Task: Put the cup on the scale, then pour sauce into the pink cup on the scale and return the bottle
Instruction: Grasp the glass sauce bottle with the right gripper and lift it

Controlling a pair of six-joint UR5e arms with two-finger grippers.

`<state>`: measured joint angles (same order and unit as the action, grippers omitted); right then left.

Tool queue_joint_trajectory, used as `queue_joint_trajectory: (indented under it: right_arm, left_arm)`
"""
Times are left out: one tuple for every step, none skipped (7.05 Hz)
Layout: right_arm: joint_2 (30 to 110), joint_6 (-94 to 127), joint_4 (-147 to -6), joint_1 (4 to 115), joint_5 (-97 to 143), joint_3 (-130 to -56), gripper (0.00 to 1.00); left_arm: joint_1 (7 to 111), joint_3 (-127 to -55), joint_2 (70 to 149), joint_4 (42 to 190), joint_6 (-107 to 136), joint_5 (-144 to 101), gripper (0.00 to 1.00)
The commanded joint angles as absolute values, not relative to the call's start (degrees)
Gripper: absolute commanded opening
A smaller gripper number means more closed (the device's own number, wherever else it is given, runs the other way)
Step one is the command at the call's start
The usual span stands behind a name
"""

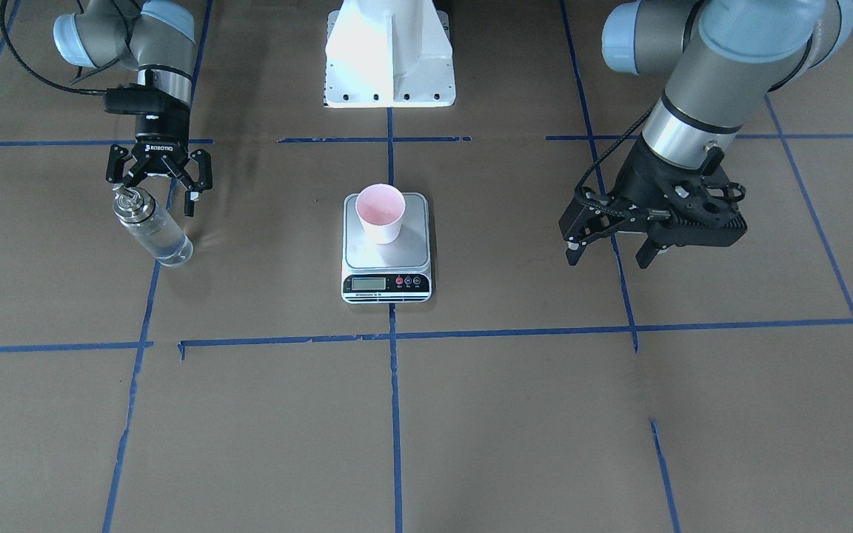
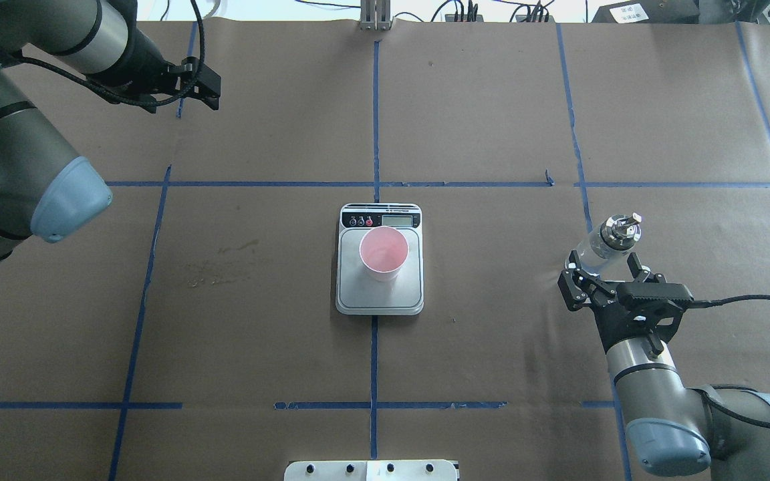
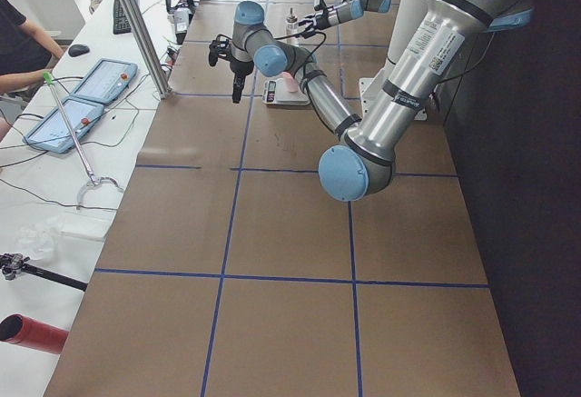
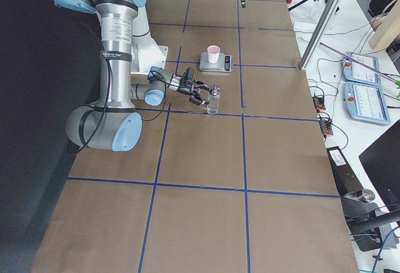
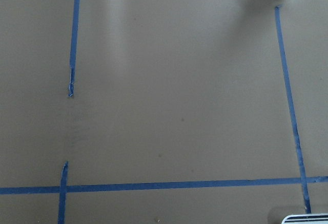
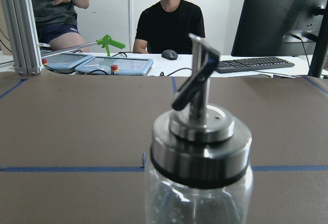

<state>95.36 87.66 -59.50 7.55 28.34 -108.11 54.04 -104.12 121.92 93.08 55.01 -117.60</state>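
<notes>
One small pink cup [image 1: 380, 211] is seen upright on the steel platform of the scale [image 1: 413, 250], roughly midway between the two sets of fingers and well apart from both, so the first step of the task is judged done. Whether any sauce has reached it cannot be told, since only a pale pink interior is shown. The bottle [image 1: 154, 231] is stood upright on the tabletop [image 1: 471, 414], well clear of the scale, with the clear sauce [image 1: 167, 244] visible in its lower body. It is found just ahead of the right fingers [image 1: 198, 176], which are spread wide at about the height of its steel collar [image 6: 200, 155], one to each side, and no contact can be made out. From the right wrist camera the spout [image 6: 197, 73] is shown centred and very close, which suggests that the fingers are lined up on the neck so that a closing would catch it squarely. The wide spread is judged to give clearance around the collar. The left fingers [image 1: 580, 235] are likewise held apart and empty, raised above bare tabletop on the other side of the scale, presumably out of the pouring path. Nothing is gripped by either arm. A grasp on the smooth collar could be expected to slip, so a hold lower on the glass is judged unnecessary.
</notes>
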Motion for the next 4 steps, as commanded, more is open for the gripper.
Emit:
queue_joint_trajectory:
  right_arm:
    - [95.3,87.5,-59.4,8.8,28.7,-107.1,1.00]
    - [95.3,87.5,-59.2,9.0,28.7,-106.8,1.00]
    - [95.2,87.4,-59.2,9.1,28.7,-106.5,1.00]
    - [95.2,87.4,-59.2,9.2,28.8,-106.5,1.00]
  left_arm:
    - [54.1,-104.2,122.0,93.1,55.0,-117.6,0.99]
    - [54.1,-104.2,121.9,93.1,55.0,-117.6,0.99]
    - [54.1,-104.2,121.9,93.1,55.0,-117.6,0.99]
    - [54.1,-104.2,121.9,93.0,55.0,-117.6,0.99]
